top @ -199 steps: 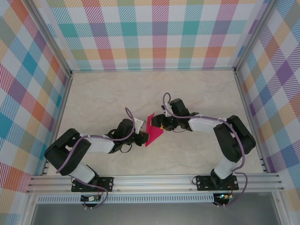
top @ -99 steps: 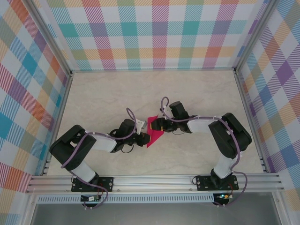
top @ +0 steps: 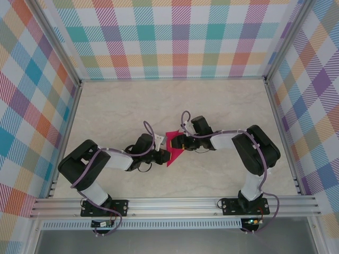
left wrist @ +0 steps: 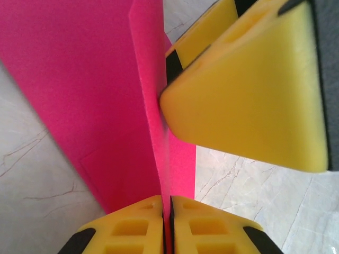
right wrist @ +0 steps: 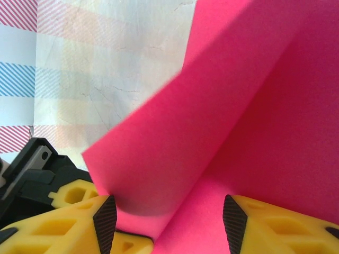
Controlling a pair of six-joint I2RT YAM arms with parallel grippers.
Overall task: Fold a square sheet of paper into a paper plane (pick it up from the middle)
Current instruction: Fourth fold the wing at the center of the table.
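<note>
The magenta-pink paper (top: pixel 172 149) stands folded above the table centre, between my two grippers. In the left wrist view the sheet (left wrist: pixel 100 100) runs up as a vertical fold, and my left gripper (left wrist: pixel 166 211) is shut on its lower edge. The right gripper's yellow finger (left wrist: pixel 243 90) presses against the fold from the right. In the right wrist view my right gripper (right wrist: pixel 169 219) is open, and the paper (right wrist: pixel 238 106) opens as a V between its two pads. From above, the left gripper (top: pixel 163 155) and the right gripper (top: pixel 177 143) meet at the paper.
The pale marble tabletop (top: pixel 116 111) lies bare around the grippers. Aluminium rails (top: pixel 175 203) and checked walls (top: pixel 175 37) enclose it on all sides. Both arms reach inward from the near edge.
My right gripper has moved lower at the paper. The left arm's elbow has swung right. The paper has shifted slightly down and looks narrower from above.
</note>
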